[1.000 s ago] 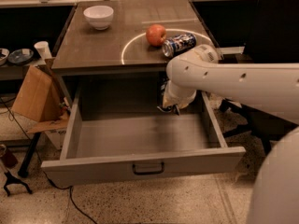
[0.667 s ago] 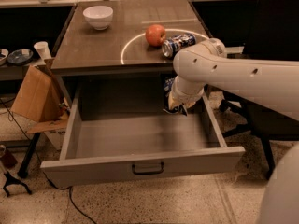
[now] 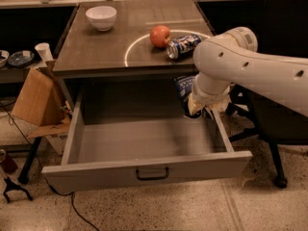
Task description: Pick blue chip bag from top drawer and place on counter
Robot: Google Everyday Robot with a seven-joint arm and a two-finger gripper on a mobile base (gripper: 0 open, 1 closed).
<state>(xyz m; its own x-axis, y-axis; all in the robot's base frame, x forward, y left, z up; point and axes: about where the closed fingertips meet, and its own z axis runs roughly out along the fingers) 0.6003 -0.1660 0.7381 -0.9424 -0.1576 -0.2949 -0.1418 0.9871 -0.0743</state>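
The top drawer is pulled out wide below the counter, and its grey floor is bare. My gripper is at the drawer's back right corner, just under the counter edge. It is shut on the blue chip bag, a dark navy crinkled bag with white lettering. The bag sticks up to the left of the wrist, off the drawer floor. My white arm comes in from the right and hides most of the fingers.
On the counter, a red apple and a blue-and-silver can lie in the white circle. A white bowl stands at the back left. A cardboard box is left of the drawer, a black chair at the right.
My gripper has risen from the drawer's back right corner and shifted a little right. The blue chip bag now shows above the drawer floor beside the wrist.
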